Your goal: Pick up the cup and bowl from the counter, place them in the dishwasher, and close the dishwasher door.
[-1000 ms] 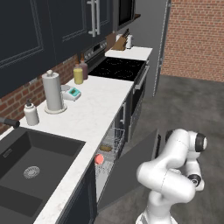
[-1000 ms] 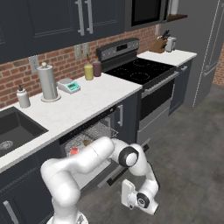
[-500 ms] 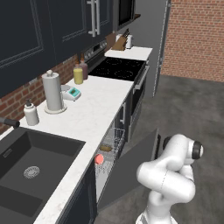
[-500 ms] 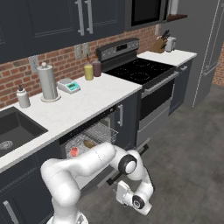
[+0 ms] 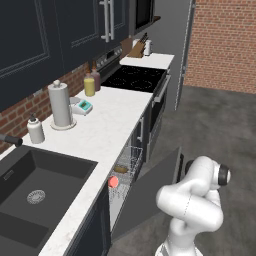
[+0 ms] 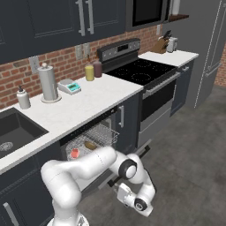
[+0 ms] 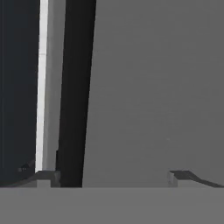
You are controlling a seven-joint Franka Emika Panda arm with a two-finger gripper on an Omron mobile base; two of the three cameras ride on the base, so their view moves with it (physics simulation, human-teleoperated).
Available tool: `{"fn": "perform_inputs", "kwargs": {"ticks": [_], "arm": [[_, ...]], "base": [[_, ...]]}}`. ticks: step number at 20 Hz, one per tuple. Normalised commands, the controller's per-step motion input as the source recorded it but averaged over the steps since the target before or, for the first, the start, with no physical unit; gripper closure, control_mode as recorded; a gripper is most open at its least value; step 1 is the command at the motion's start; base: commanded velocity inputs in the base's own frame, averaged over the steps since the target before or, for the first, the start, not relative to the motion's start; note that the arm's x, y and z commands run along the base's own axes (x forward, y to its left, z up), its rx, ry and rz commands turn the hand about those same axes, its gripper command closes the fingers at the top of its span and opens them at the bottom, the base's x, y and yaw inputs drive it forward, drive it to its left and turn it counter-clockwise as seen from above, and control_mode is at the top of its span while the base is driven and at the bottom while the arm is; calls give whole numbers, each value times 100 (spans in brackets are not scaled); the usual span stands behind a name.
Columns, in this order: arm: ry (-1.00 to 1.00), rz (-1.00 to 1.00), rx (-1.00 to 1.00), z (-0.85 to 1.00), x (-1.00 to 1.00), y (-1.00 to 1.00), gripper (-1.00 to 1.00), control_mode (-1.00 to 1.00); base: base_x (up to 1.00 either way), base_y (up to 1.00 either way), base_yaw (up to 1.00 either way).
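The cup (image 5: 113, 182) is a short red-pink vessel and the bowl (image 5: 120, 169) a shallow brown-tan round; both sit in the silver-white wire rack (image 5: 127, 162) of the dishwasher (image 6: 90, 141), under the white speckled counter (image 5: 107, 125), the bowl just beyond the cup toward the range. In the right base view the cup (image 6: 75, 153) lies at about 8 o'clock of the bowl (image 6: 90, 145), the two near each other but apart.

The dishwasher door (image 5: 145, 192) is a flat dark grey panel hinged at its bottom edge. It stands partly raised, tilted outward from the opening, its long axis running parallel to the counter front and its top edge leaning away from the cabinets toward the floor space. In the left base view it slants from about 7 o'clock up to 1 o'clock, beside the arm's white body.

The right base view shows the arm bent low in front of the opening with the hand (image 6: 132, 201) near the floor, below the door's edge; the left base view hides the hand behind the arm's bulk but shows the door's inner face. The hand view shows the gripper (image 7: 113, 177) with its jaws spread wide and holding nothing, a dark upright band and a pale stripe at its 10 o'clock, plain grey surface ahead
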Motion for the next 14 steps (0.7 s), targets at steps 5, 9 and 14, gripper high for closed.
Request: {"fn": "perform_inputs", "kwargs": {"ticks": [5,9,14], "arm": [[-21,5,5,21,6,19,-100,-100],[-17,5,14,22,-2,-1,-100,-100],[-13,2,12,41,0,0,-100,-100]], "base": [[0,0,0],[0,0,0],[0,0,0]]}}
